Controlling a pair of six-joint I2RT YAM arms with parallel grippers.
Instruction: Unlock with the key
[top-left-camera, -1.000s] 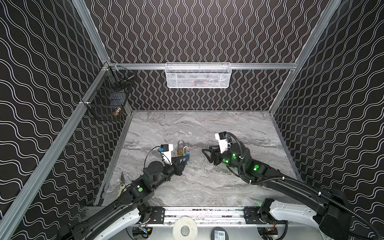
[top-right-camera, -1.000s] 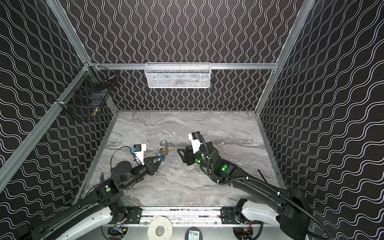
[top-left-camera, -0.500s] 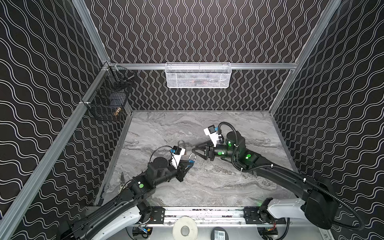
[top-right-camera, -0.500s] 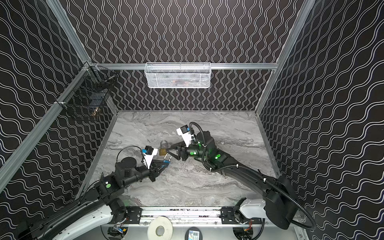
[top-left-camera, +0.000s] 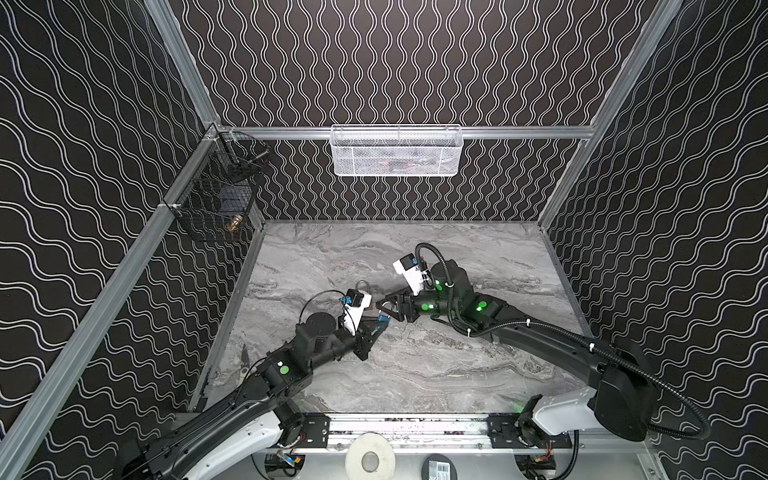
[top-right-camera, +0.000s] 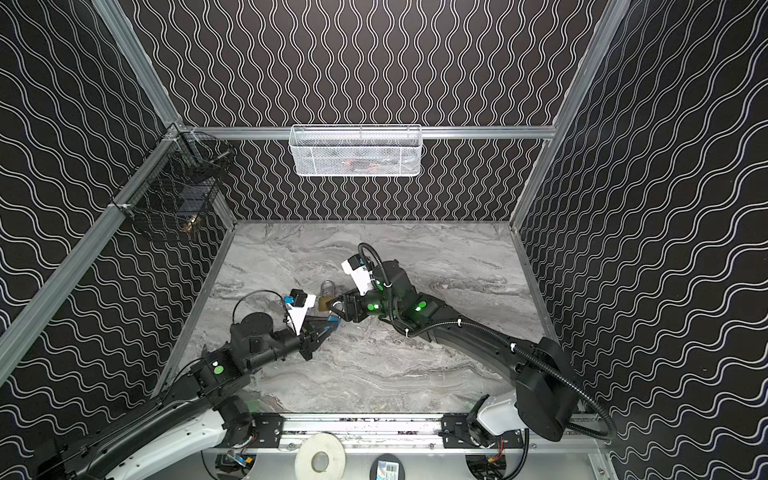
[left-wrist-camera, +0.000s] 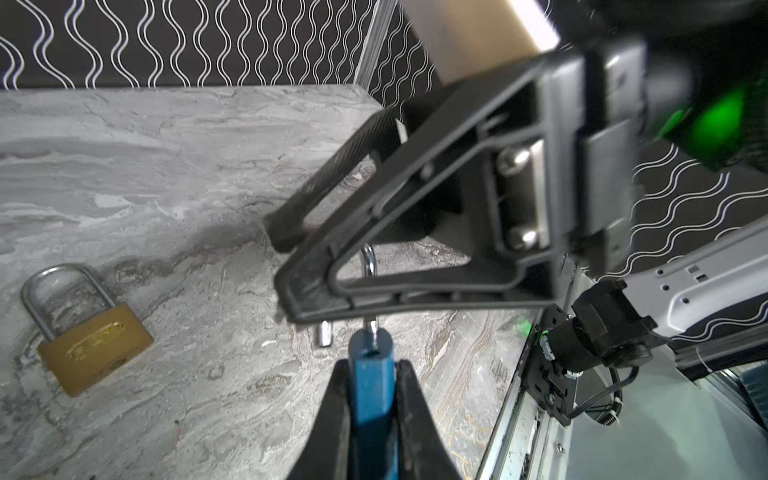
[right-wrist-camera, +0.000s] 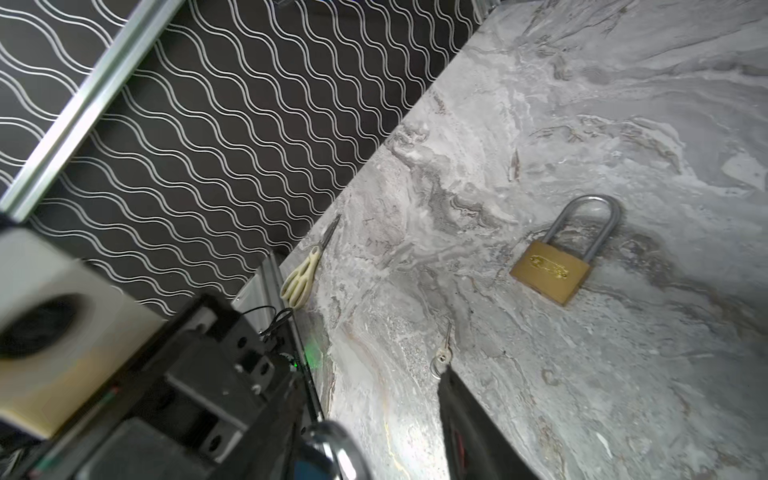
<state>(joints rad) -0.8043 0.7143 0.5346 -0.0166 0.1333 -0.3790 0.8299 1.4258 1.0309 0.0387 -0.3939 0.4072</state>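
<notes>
Left gripper: clamped tight on blue padlock, with open metal shackle sticking out of its body
Right gripper: jaws partly apart, straddling that shackle; contact unclear
Brass padlock: flat on marble table, just beside both grippers, held by neither

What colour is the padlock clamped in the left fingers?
The padlock is blue, clearest in the left wrist view.
</notes>
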